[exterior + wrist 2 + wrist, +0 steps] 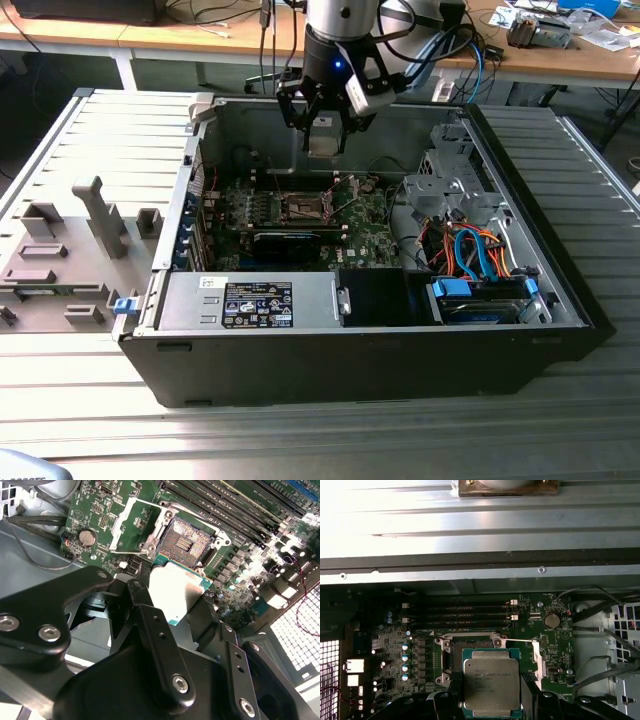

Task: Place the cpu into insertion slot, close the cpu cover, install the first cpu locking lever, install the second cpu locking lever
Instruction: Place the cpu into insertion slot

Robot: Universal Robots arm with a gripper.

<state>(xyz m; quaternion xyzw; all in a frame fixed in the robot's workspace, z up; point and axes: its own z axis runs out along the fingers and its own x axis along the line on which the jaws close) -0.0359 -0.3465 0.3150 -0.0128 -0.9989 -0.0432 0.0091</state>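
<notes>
The cpu is in my claw, which is pinched shut on two of its sides. It hangs in the air over the green board, up near the back wall of the open computer case. It is not in the insertion slot yet.

I will go across the exterior view from its left. First, a grey tray with plastic shapes lies on the ribbed table, just beside the case. Then comes the case, with the board on its floor and the slot near the middle of the board. The claw is above the slot. On the exterior view's right is a bunch of orange and blue cables.

I think I am on the first step, putting the cpu in. The cpu cover stands tipped open beside the slot, so the dark middle is bare. To me this step calls for a slow, straight drop, with the cpu flat and its corners matched to the slot.

The cpu is not quite square, so it has a long side. Its silver top faces the first wrist view and its underside faces the board. Its edges look lined up with the slot's edges.
</notes>
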